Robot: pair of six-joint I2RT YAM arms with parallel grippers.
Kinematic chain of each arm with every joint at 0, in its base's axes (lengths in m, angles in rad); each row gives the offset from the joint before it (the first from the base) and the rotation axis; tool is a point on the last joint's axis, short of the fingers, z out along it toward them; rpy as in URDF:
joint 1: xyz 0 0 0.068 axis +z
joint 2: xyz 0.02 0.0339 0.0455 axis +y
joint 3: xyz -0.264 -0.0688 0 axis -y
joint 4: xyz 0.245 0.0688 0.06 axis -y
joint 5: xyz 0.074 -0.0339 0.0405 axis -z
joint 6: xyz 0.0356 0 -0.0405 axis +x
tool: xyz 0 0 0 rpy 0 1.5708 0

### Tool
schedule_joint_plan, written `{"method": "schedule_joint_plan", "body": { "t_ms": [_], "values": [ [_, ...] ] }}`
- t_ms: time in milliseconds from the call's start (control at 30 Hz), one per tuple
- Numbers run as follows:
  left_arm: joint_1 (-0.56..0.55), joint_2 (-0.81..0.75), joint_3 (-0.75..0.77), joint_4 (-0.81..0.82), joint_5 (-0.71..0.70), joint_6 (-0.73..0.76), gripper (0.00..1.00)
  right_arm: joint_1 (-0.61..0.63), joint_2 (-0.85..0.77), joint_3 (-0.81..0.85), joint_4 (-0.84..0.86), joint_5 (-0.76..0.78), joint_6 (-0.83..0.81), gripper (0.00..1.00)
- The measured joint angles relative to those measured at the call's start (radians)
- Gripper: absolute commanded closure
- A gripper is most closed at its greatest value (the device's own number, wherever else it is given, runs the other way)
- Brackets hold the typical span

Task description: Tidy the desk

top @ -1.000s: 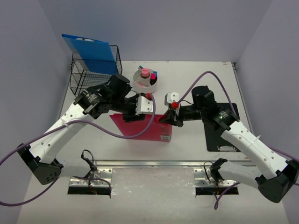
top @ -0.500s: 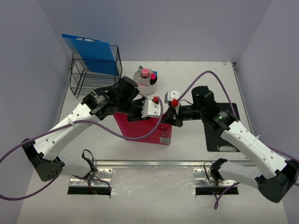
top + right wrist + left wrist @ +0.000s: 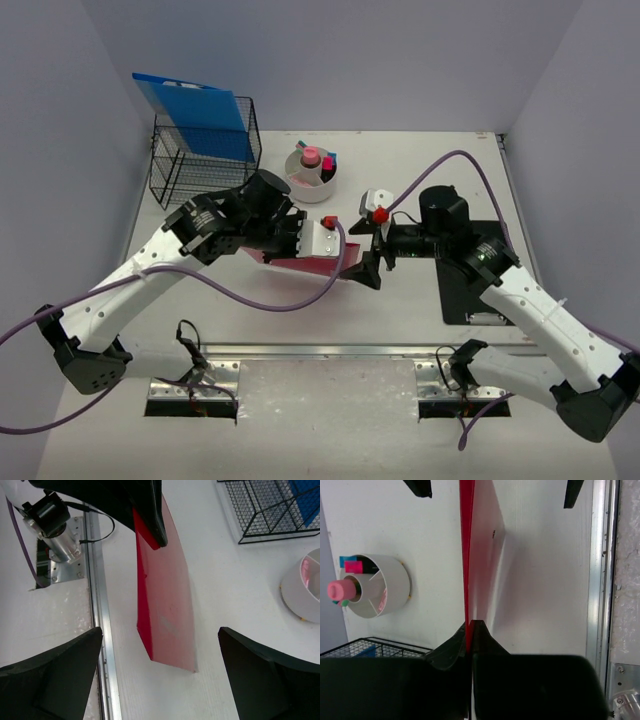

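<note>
1. The left tool is clamping one edge of the red folder, holding it tilted over the middle of the desk.
2. The right tool is gaping wide just beside the folder's free edge, touching nothing.
3. The folder is bowing, so it is probably light, thin, floppy and slick; gripping deep along an edge is looking safest.

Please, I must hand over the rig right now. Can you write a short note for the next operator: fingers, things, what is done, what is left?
Left gripper: fingers shut on the red folder, held on edge over the desk.
Right gripper: fingers open, one on each side of the folder, not touching it.
Things: the blue folder stands in the wire basket, back left. The round white holder is beside the basket. The black pad lies flat at right.
Done: blue folder filed, it seems.
Left: probably file the red folder in the basket, maybe the pad too.
</note>
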Motion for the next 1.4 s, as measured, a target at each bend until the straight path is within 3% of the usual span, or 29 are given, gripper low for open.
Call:
{"method": "schedule_joint_plan", "body": {
  "t_ms": [433,633,733,867,1133,1267,1400],
  "values": [
    [0.000,-0.043,0.386,-0.179,-0.230,0.097,1.00,-0.046,-0.046,0.123,-0.058,0.104,0.015,0.01],
    [0.014,-0.055,0.453,-0.180,-0.393,0.141,1.00,-0.055,-0.037,0.145,-0.072,0.115,0.014,0.01],
    [0.106,-0.056,0.453,-0.146,-0.437,0.184,1.00,-0.057,-0.021,0.146,-0.083,0.115,0.013,0.01],
    [0.310,-0.038,0.459,-0.100,-0.438,0.264,1.00,-0.064,-0.001,0.146,-0.089,0.115,0.009,0.01],
    [0.786,0.147,0.632,-0.109,-0.207,0.425,1.00,-0.077,0.006,0.146,-0.092,0.110,0.003,0.01],
    [0.895,0.241,0.701,-0.122,-0.097,0.488,1.00,-0.085,0.005,0.146,-0.092,0.106,-0.003,0.01],
    [0.931,0.282,0.704,-0.164,-0.012,0.550,1.00,-0.089,0.005,0.146,-0.092,0.102,-0.009,0.01]
  ]
}}
